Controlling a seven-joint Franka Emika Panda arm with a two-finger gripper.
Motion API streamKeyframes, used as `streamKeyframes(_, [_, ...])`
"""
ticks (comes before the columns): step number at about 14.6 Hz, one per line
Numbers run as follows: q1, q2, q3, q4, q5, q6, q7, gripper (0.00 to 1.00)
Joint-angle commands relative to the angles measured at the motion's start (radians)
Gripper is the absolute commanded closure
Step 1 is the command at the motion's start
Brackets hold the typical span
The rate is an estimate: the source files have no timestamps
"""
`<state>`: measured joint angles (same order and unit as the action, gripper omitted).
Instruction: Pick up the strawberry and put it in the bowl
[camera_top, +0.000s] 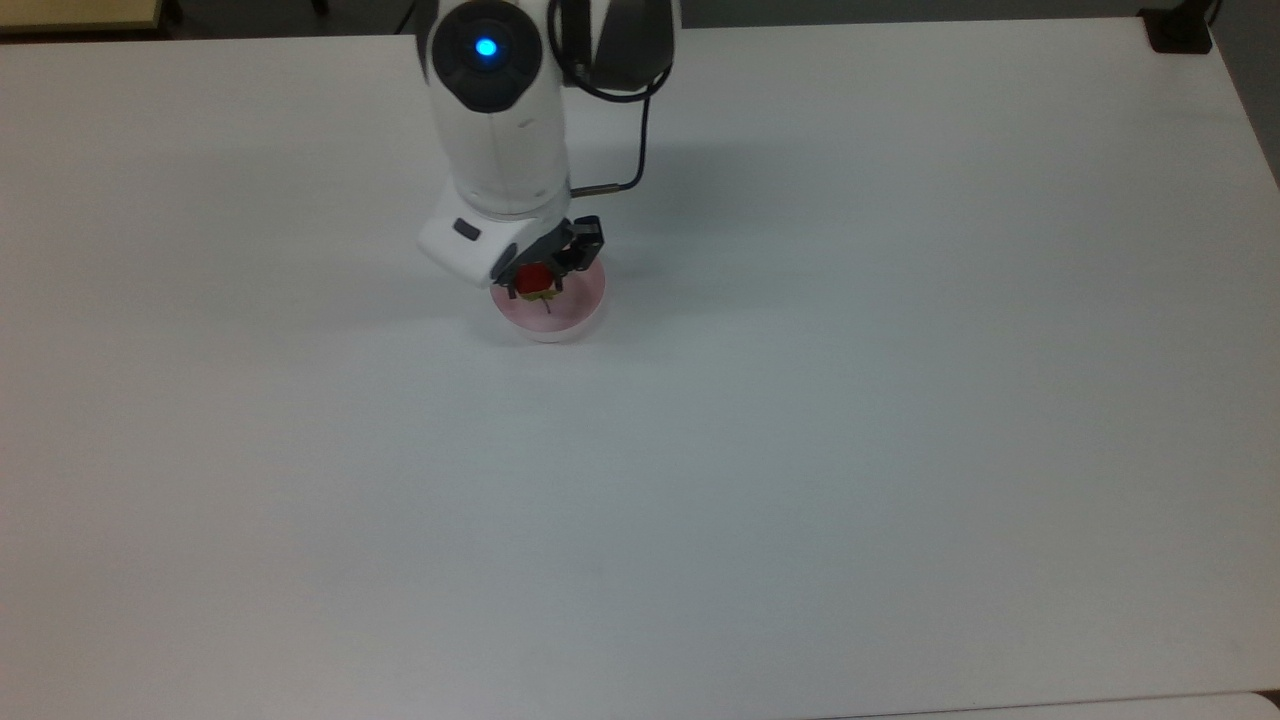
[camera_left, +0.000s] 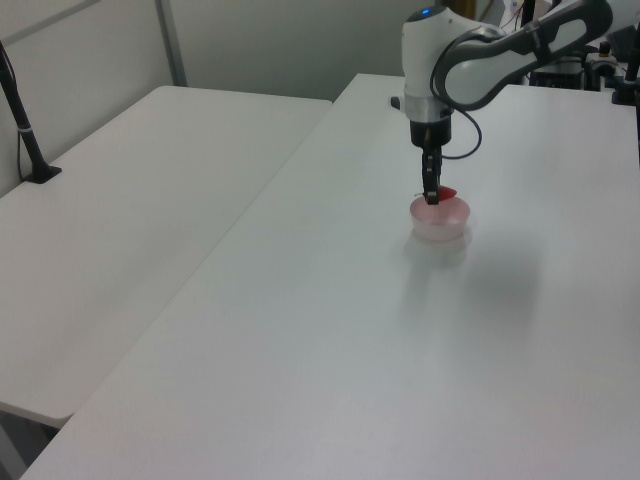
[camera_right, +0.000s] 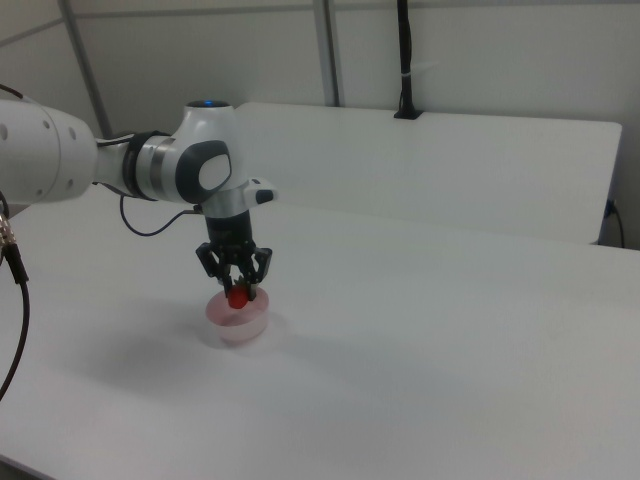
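We take the bowl (camera_top: 578, 311) as landmark on the white table (camera_top: 900, 400). The arm (camera_top: 495, 120) stands over the bowl's rim on the side toward the top view's top. The gripper (camera_top: 541, 284) hangs just above the bowl's mouth, fingers clamped on the strawberry (camera_top: 535, 279), which sits over the bowl's interior, stem pointing sideways (not yet touching the floor of the bowl, as far as we can judge). To release well, we judge it best to centre over the bowl, lower slightly, then open, so the fruit drops short and does not bounce out.
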<state>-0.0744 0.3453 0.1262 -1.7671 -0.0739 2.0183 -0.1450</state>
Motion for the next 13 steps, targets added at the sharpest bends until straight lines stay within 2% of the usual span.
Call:
streamKeyframes(1, [0.027, -0.049, 0.003, -0.083, -0.023, 0.019, 0.039, 0.63])
streamKeyframes(3, [0.038, -0.043, 0.003, -0.109, -0.041, 0.052, 0.044, 0.6])
streamKeyframes(5, [0.032, -0.043, 0.003, -0.112, -0.043, 0.057, 0.045, 0.48])
streamKeyframes(6, [0.028, -0.043, 0.003, -0.11, -0.043, 0.057, 0.045, 0.36])
streamKeyframes(7, [0.028, -0.043, 0.003, -0.109, -0.043, 0.057, 0.045, 0.34])
streamKeyframes(8, [0.024, -0.043, 0.001, -0.106, -0.043, 0.054, 0.045, 0.25])
streamKeyframes(9, [0.018, -0.043, 0.001, -0.104, -0.043, 0.047, 0.045, 0.15])
streamKeyframes(10, [0.016, -0.051, 0.001, -0.103, -0.041, 0.037, 0.05, 0.0])
streamKeyframes(13, [0.018, -0.094, -0.002, -0.036, -0.03, -0.094, 0.051, 0.0])
